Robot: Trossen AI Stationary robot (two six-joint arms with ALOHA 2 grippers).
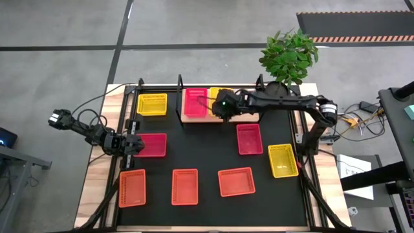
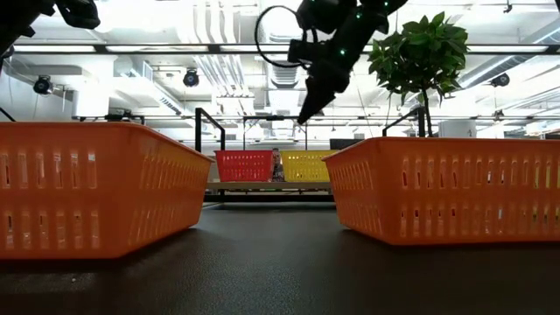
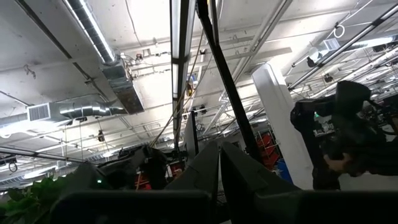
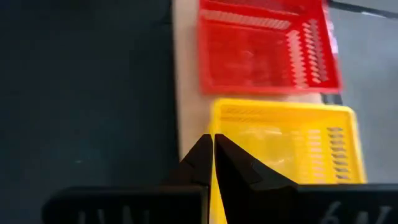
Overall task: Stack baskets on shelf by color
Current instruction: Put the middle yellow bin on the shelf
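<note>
right gripper (image 1: 222, 105), jaws clenched w/ nothing between, is hovering over yellow basket (image 1: 221, 96) on shelf (image 1: 246, 117), beside pink-red basket (image 1: 195, 102). left gripper (image 1: 131, 144), jaws clenched, is waiting at table's left.

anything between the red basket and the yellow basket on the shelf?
No. In the right wrist view, only a bare strip of the wooden shelf separates the red basket from the yellow basket. The right gripper hangs above the yellow one's edge.

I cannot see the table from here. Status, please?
Right gripper shut, empty, above yellow basket on shelf. Left gripper shut, beside pink basket. Nothing blocking.
</note>
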